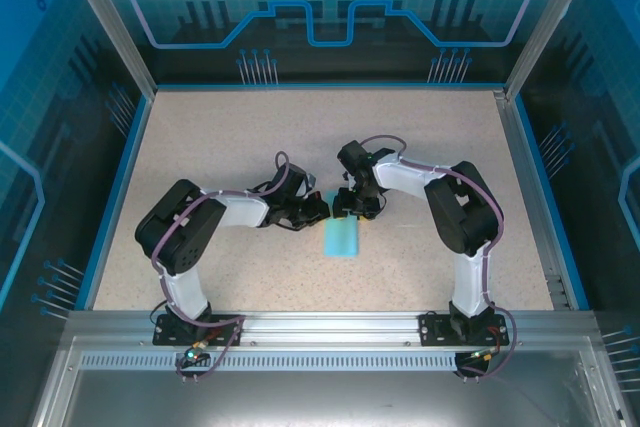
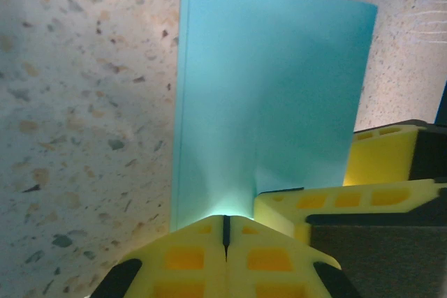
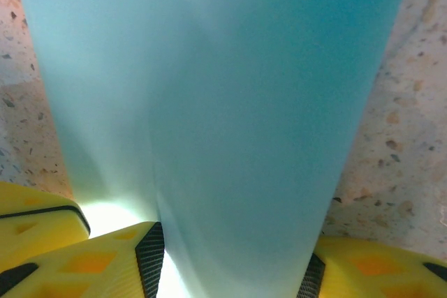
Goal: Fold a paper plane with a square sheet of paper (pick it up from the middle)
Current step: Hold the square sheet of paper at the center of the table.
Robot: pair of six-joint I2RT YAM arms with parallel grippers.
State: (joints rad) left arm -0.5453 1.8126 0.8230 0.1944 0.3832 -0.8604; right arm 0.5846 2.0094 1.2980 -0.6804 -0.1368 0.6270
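The square sheet of paper (image 1: pixel 342 240) is light cyan-blue and looks like a narrow upright rectangle, lying on the table and running toward the near side from the two grippers at mid-table. My left gripper (image 1: pixel 318 209) is shut, its yellow fingertips pinching the sheet's far end (image 2: pixel 225 222); the paper (image 2: pixel 272 102) puckers toward the pinch. My right gripper (image 1: pixel 347 205) meets it tip to tip, and its yellow fingers (image 2: pixel 349 200) lie against the sheet's right side. In the right wrist view the paper (image 3: pixel 223 102) runs between the spread jaws of the right gripper (image 3: pixel 230 273), whose ribbed black pads (image 3: pixel 150 259) flank its edges.
The speckled beige tabletop (image 1: pixel 220 147) stretches all round the sheet. A blue-edged frame and transparent walls (image 1: pixel 130 127) enclose it. Both arm bases (image 1: pixel 200 327) stand on the metal rail at the near edge.
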